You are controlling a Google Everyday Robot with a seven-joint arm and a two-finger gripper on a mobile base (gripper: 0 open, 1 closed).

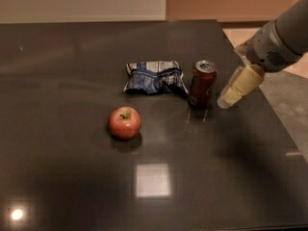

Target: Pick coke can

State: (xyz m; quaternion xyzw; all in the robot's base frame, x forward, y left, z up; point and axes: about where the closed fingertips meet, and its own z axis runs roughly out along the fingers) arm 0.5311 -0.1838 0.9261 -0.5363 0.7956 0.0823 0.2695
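Note:
The coke can [202,83] stands upright on the dark table [72,57], right of centre. It is dark red with a silver top and pull tab. My gripper [234,91] comes in from the upper right on a grey arm. Its cream-coloured fingers [243,83] point down and to the left, just right of the can and a small gap away from it. Nothing is in the gripper.
A blue-and-white foil snack bag [154,76] lies just left of the can, nearly touching it. A red apple [124,122] sits in front of the bag. The table's right edge [269,109] runs just behind the gripper, with light floor beyond.

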